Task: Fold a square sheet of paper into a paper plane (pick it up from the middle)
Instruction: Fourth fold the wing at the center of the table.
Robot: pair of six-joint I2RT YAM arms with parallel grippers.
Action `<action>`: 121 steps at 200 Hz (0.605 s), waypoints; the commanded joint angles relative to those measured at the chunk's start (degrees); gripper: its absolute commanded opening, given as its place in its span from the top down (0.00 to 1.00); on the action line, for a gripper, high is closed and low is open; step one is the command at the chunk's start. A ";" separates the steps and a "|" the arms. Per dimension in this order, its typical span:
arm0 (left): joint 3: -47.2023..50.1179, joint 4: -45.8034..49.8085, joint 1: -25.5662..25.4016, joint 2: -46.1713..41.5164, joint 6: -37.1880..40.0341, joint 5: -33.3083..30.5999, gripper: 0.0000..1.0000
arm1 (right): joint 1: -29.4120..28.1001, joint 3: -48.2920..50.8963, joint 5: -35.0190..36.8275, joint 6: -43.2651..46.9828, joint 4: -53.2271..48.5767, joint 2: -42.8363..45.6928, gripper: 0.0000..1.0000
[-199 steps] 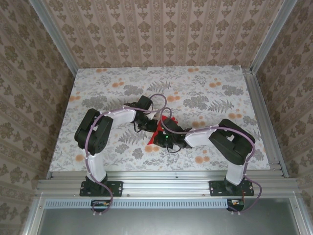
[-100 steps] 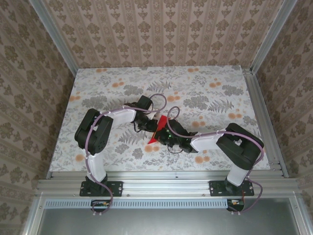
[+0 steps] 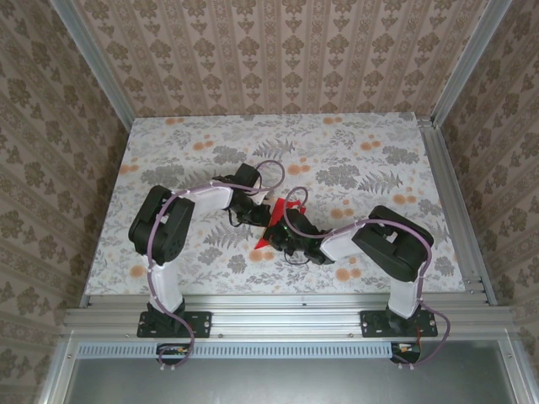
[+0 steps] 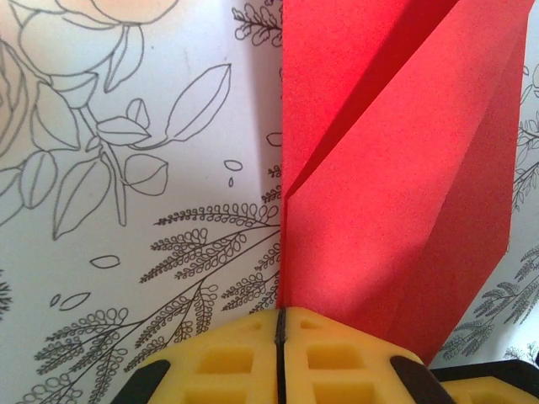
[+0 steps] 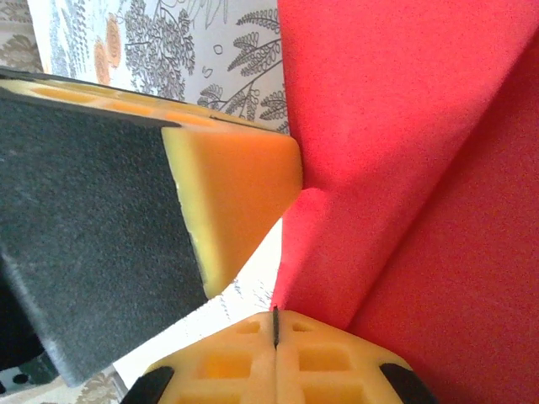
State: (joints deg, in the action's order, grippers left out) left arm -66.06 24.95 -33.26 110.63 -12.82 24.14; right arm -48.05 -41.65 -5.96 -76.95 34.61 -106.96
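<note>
The left gripper [image 4: 280, 324] pinched an edge of the creased sheet of paper [image 4: 396, 210]. The right gripper [image 5: 275, 326] pinched a corner nearby.

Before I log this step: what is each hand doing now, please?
Left hand: closed, pinching the folded red paper.
Right hand: closed, pinching the same paper.

One paper sheet [image 4: 404, 210], two arms [image 3: 168, 225] [image 3: 392, 248]
</note>
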 commanded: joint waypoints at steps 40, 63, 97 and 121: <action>3.84 4.49 -0.58 8.28 -0.98 -6.91 0.92 | -0.96 -1.06 0.64 -3.52 3.75 -0.93 0.92; 3.68 4.69 -0.58 8.28 -0.90 -7.09 0.91 | -1.30 -1.77 0.16 -4.03 0.81 -1.82 0.92; 3.77 4.58 -0.50 8.81 -1.11 -7.26 0.91 | -2.00 -2.36 -0.61 -4.28 -3.18 -2.33 0.92; 3.71 4.67 -0.49 8.89 -0.98 -7.75 0.91 | -2.62 -2.92 -1.64 -3.59 -6.56 -2.36 0.92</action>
State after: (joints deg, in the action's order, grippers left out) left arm -66.52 25.54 -33.21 110.96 -13.28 24.27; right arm -49.41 -43.13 -5.98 -79.79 33.47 -108.07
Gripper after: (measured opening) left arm 0.088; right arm 0.080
